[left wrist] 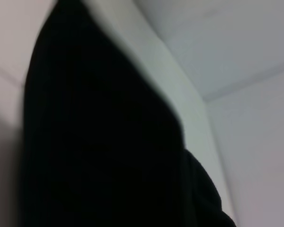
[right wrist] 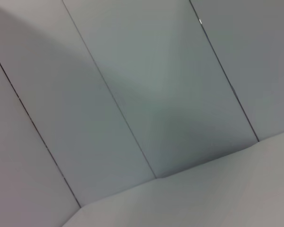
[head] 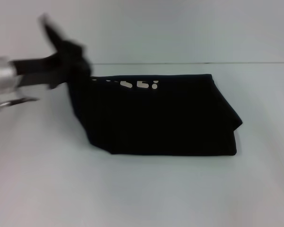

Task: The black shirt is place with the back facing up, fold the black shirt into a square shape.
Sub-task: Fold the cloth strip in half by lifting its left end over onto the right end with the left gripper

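The left gripper (head: pixel 68 59) is lifting the limp, light black shirt (head: pixel 165 118) by its left edge off the bench (head: pixel 142 189), pinching a bunch of fabric, its opening indiscernible.

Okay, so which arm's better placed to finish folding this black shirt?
The left. Its pincer is at the black shirt's left end, with that end lifted off the table. The right arm appears nowhere in the head view.
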You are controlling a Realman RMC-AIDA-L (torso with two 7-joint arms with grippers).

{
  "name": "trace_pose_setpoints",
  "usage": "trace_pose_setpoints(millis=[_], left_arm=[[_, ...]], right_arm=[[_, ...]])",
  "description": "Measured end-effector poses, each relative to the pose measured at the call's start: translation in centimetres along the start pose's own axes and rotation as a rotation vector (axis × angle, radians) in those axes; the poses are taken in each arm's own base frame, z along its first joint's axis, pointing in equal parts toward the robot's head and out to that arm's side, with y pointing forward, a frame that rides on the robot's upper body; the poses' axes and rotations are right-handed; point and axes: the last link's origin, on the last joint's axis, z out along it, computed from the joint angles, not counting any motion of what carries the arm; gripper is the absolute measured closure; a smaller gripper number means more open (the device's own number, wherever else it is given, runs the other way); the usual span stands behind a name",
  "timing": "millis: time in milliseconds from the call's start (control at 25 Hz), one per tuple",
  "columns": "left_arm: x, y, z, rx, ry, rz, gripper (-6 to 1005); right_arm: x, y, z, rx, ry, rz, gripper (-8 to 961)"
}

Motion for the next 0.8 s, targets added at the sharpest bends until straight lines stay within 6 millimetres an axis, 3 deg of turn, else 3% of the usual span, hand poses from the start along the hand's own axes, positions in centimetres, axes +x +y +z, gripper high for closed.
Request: trace_pose_setpoints(millis=[280,360,520,640,800], left_arm=[[-2.9,8.6,8.8,-0.084,-0.209,0.182,847],[-4.5,10.3,11.5,-0.085,-0.258,0.228,838],[-8.6,11.6,16.5,-0.043,-0.347,0.296,821],[-11.0,12.0,18.0,-0.020,-0.417,0.389,809],[-12.2,12.8,18.0,-0.061,-0.475,0.466,792]], right_arm=[[0.1,0.5,0.6,-0.019,0.002,0.000,233],[0.2,0.7,0.8,-0.023,0.003,0.000,233],[0.3,0.9,1.2,-0.029,0.013,-0.004,233],[0.6,1.1,1.6,-0.036,0.027,-0.008,233],[0.7,1.2,1.7,-0.035,0.036,-0.010,233]])
